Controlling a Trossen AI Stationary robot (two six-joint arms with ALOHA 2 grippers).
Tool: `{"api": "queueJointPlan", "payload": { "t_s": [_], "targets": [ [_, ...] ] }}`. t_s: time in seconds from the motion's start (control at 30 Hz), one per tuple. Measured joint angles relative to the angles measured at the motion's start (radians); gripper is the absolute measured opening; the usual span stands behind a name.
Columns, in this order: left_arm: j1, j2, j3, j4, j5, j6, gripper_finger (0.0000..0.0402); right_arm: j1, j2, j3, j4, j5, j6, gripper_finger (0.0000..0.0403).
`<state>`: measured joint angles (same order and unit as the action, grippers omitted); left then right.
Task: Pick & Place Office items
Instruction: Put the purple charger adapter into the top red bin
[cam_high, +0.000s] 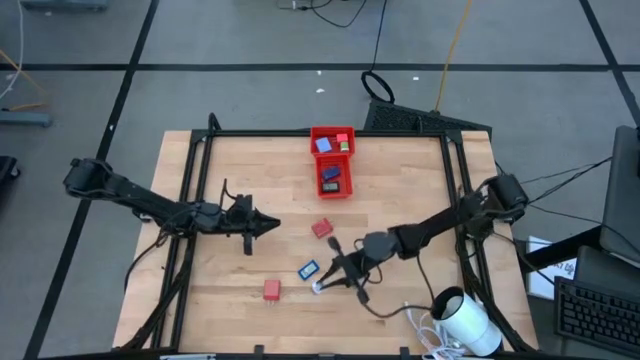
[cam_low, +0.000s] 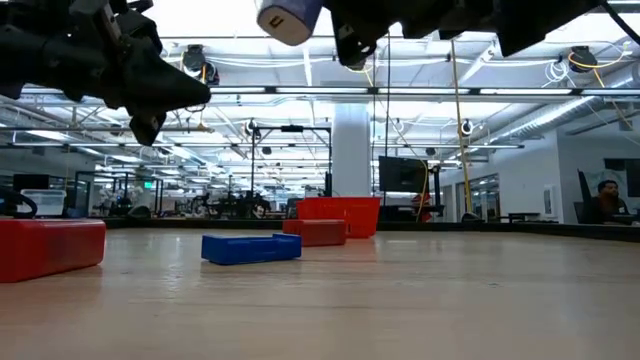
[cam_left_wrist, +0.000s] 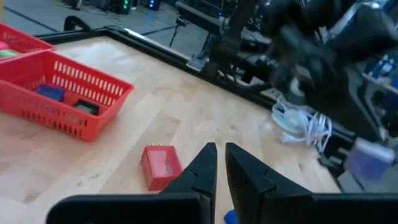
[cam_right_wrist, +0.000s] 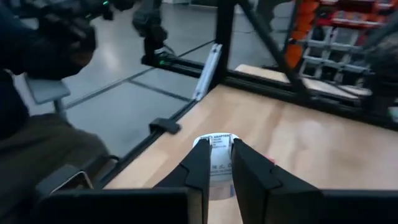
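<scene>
My right pincer (cam_high: 322, 286) hangs above the front middle of the desk (cam_high: 400, 180), its fingers clamped on a whitish piece (cam_right_wrist: 216, 163) with a printed label. From the wrist I see that piece wedged between my two dark fingers (cam_right_wrist: 198, 168), and the low view shows it lifted clear of the wood.

Just beside this pincer, toward my left arm, a blue piece (cam_high: 308, 269) lies flat on the desk. A red piece (cam_high: 271, 290) sits near the front edge a little further over, and another red piece (cam_high: 321, 229) lies between the pincer and the red tray (cam_high: 331, 132). The tray stands at the far edge, well apart from my grip, with blue and dark pieces in its compartments.

My left pincer (cam_high: 270, 226) waits over the left half of the desk, its fingers drawn narrow with only a slim gap and nothing between them; its wrist view shows the red piece lying just beside its fingertips.
</scene>
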<state>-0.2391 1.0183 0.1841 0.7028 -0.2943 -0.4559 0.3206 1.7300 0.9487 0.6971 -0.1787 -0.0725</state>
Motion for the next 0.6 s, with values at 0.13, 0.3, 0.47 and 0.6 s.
{"api": "queueJointPlan", "payload": {
  "t_s": [0.13, 0.3, 0.47, 0.6],
  "targets": [
    [-0.013, 0.095, 0.000, 0.114, 0.000, 0.030, 0.0037, -0.036, -0.061, -0.018, -0.024, 0.005, -0.001, 0.0036],
    [-0.042, 0.224, 0.011, 0.218, 0.041, 0.082, 0.0037, -0.063, -0.114, -0.053, -0.077, 0.103, -0.001, 0.0038],
    [-0.090, 0.329, 0.089, 0.244, 0.042, 0.211, 0.0042, -0.074, -0.124, -0.085, -0.082, 0.107, -0.001, 0.0035],
    [-0.118, 0.419, 0.189, 0.238, 0.043, 0.309, 0.0079, -0.073, -0.124, -0.086, -0.081, 0.107, -0.020, 0.0038]
  ]
}}
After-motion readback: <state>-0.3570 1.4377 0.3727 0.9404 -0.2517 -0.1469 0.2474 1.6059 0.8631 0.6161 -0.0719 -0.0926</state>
